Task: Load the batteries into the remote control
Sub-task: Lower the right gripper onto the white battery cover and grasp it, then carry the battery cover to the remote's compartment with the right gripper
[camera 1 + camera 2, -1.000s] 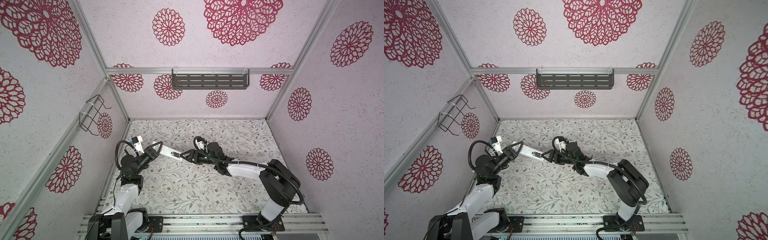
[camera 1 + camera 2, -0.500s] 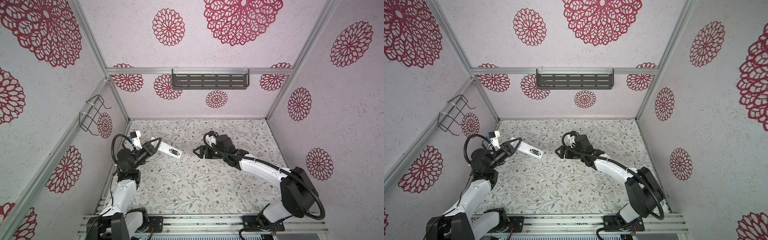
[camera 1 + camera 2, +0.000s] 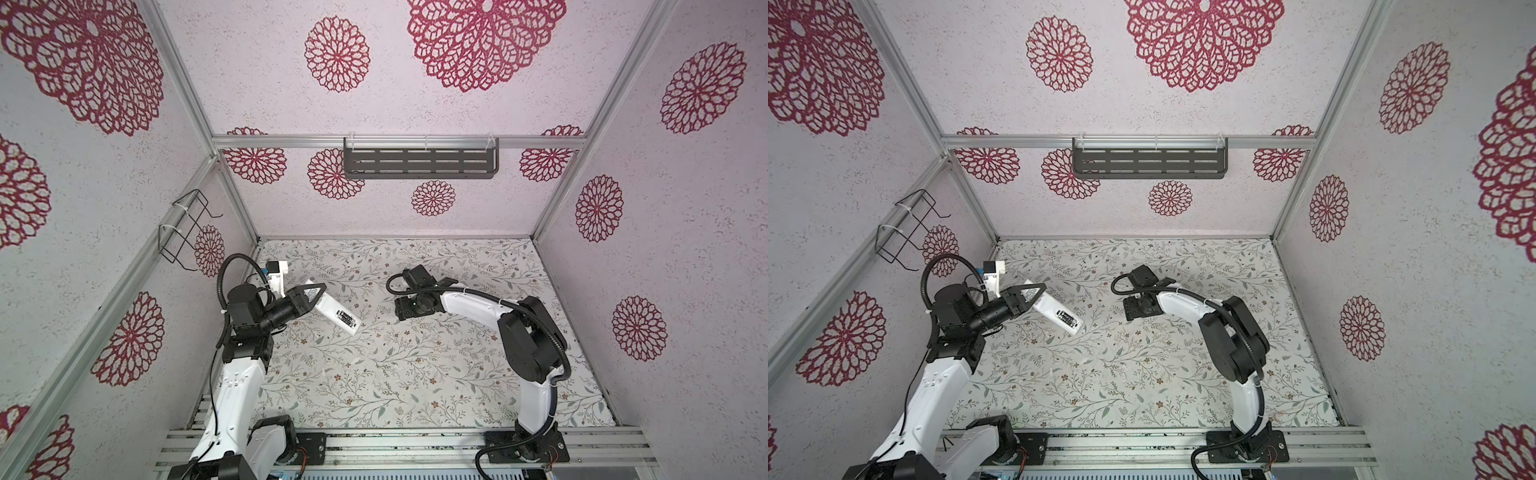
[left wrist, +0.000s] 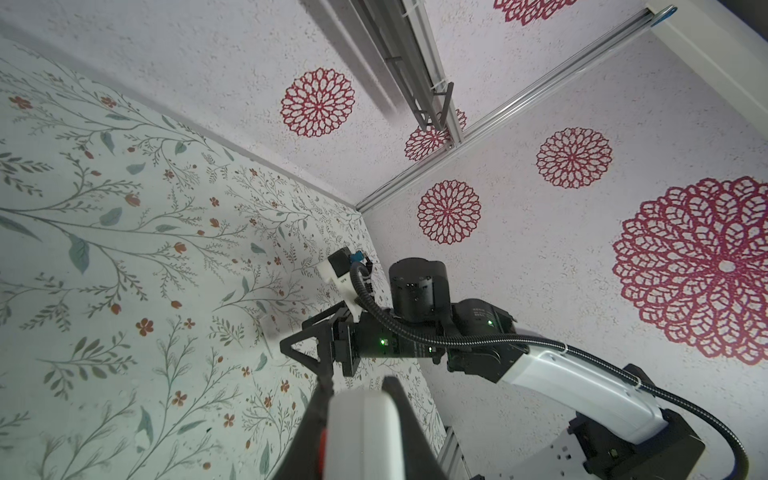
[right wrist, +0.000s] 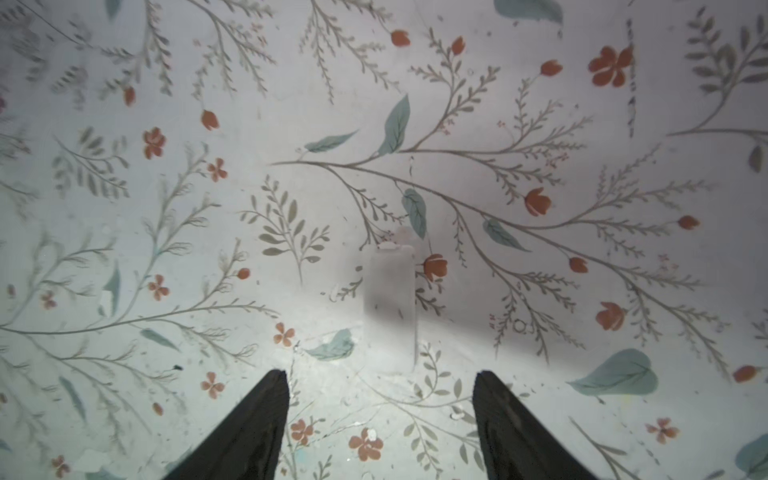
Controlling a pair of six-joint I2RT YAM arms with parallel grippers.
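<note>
The long white remote control (image 3: 332, 312) (image 3: 1054, 311) hangs tilted above the left of the floral mat, one end clamped in my shut left gripper (image 3: 311, 294) (image 4: 357, 384). In both top views the open recess near its free end (image 3: 344, 319) shows dark and silvery shapes; I cannot make out single batteries. In the left wrist view the remote (image 4: 361, 436) fills the gap between the fingers. My right gripper (image 3: 405, 311) (image 5: 380, 382) points down at the mat, apart from the remote, jaws open and empty. A pale flat rectangular piece (image 5: 390, 291) lies on the mat just beyond its fingertips.
A grey slotted shelf (image 3: 419, 164) hangs on the back wall and a black wire basket (image 3: 185, 230) on the left wall. Patterned walls close in three sides of the mat (image 3: 415, 374). Small white scraps (image 3: 322, 371) lie on it.
My right gripper has left the remote's free end, moved right and turned down toward the mat. The left arm has kept the remote in about the same place.
</note>
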